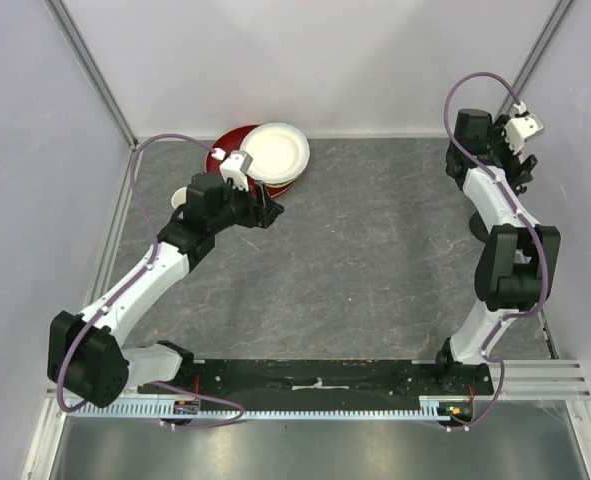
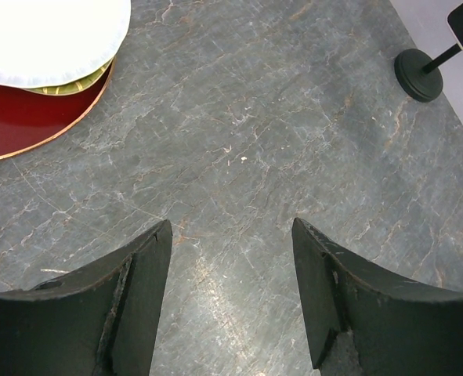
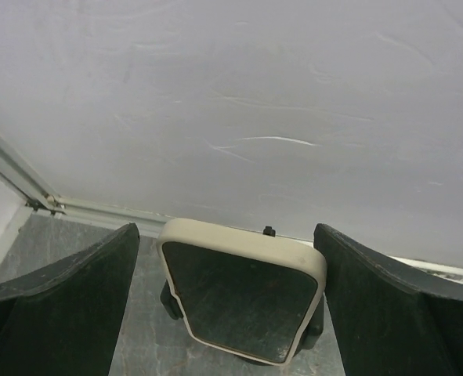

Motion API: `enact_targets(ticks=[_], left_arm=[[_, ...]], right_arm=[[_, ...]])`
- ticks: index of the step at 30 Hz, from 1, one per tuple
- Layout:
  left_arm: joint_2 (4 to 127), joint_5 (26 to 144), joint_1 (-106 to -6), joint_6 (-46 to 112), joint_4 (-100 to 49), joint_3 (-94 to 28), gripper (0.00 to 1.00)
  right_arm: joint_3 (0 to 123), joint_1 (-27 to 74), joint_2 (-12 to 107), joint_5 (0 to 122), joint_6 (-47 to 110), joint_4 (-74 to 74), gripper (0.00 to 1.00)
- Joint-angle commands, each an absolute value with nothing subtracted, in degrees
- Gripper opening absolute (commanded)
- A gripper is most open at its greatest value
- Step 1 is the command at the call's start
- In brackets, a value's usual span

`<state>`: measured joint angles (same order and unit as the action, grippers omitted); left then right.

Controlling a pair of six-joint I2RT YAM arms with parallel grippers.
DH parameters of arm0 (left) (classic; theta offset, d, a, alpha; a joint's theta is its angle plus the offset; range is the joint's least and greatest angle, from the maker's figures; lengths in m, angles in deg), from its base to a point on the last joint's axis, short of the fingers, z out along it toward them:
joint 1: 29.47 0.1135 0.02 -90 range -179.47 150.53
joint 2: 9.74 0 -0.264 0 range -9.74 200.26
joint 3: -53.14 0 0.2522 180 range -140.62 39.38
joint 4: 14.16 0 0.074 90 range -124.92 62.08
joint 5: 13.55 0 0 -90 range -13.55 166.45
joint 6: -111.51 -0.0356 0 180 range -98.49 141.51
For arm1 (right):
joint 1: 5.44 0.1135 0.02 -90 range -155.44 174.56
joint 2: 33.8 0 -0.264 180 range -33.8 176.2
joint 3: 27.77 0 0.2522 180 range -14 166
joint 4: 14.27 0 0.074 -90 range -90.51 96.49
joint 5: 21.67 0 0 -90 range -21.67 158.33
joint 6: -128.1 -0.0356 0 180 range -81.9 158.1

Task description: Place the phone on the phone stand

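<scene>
The phone (image 3: 243, 301), with a black screen and a cream rim, leans upright in the bracket of the black phone stand (image 3: 171, 302); black bracket arms show at both of its lower sides. My right gripper (image 3: 225, 232) is open, one finger on each side of the phone. There is a clear gap on the left, and the right finger is close to the rim. In the top view the right gripper (image 1: 521, 148) is at the far right and hides the phone. The stand's disc base (image 2: 417, 74) shows in the left wrist view. My left gripper (image 2: 231, 235) is open and empty over bare table.
A white plate (image 1: 275, 152) lies on a red plate (image 1: 227, 150) at the back left, just beyond the left gripper (image 1: 269, 210). Both show in the left wrist view: the white plate (image 2: 51, 31) and the red plate (image 2: 27, 117). White walls enclose the table, close behind the stand.
</scene>
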<state>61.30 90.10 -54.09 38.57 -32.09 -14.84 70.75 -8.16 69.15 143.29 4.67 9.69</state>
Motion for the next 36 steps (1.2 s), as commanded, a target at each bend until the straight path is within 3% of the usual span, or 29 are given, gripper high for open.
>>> enact_targets(ticks=[1, 15, 18, 21, 22, 23, 24, 26, 28, 30, 32, 33, 35, 36], left_arm=[[59.17, 91.74, -54.35, 37.42, -29.77, -14.94, 0.69], [56.62, 93.76, -54.35, 37.59, -29.77, -14.77, 0.70], [56.09, 94.12, -54.35, 37.77, -29.77, -14.85, 0.70], [55.47, 94.20, -54.35, 37.77, -29.77, -14.85, 0.70], [55.21, 94.20, -54.35, 37.77, -29.77, -14.85, 0.70], [54.95, 94.20, -54.35, 37.77, -29.77, -14.85, 0.70], [54.42, 94.12, -54.35, 37.77, -29.77, -14.85, 0.70], [53.72, 93.59, -54.26, 37.59, -29.86, -14.77, 0.71], [52.23, 92.19, -54.26, 37.15, -30.21, -14.68, 0.72], [50.65, 91.05, -54.26, 36.72, -30.30, -14.42, 0.74], [49.76, 90.08, -54.26, 36.80, -30.30, -13.89, 0.75], [49.24, 89.73, -54.26, 36.89, -30.38, -13.80, 0.77], [48.88, 89.28, -54.26, 37.06, -30.39, -13.71, 0.80], [48.71, 89.11, -54.26, 37.24, -30.56, -13.62, 0.81]], right_arm=[[70.99, -7.64, 65.78, 137.78, 17.60, 4.06, 0.98], [51.93, -5.79, 44.62, 116.08, 27.98, -0.16, 0.98], [50.77, -5.88, 41.26, 100.54, 32.97, -0.16, 0.98], [52.60, -5.79, 40.81, 73.42, 39.29, 4.47, 0.98], [53.75, -5.88, 41.25, 62.29, 41.07, 6.85, 0.98], [54.89, -5.79, 42.82, 41.56, 42.74, 9.66, 0.98], [57.16, -3.27, 43.79, 31.60, 44.24, 15.43, 0.98], [59.11, 1.82, 46.16, 16.04, 45.13, 19.77, 0.98], [58.86, 4.57, 46.70, 9.47, 42.16, 19.01, 0.98], [57.28, 9.92, 46.53, 11.53, 38.99, 17.34, 0.98], [55.01, 15.97, 44.60, 22.13, 34.51, 16.64, 0.98], [54.12, 17.83, 43.81, 37.50, 32.23, 16.37, 0.98], [51.49, 21.61, 41.00, 54.62, 22.31, 17.58, 0.98], [50.26, 22.33, 39.60, 72.46, 16.88, 18.99, 0.98]])
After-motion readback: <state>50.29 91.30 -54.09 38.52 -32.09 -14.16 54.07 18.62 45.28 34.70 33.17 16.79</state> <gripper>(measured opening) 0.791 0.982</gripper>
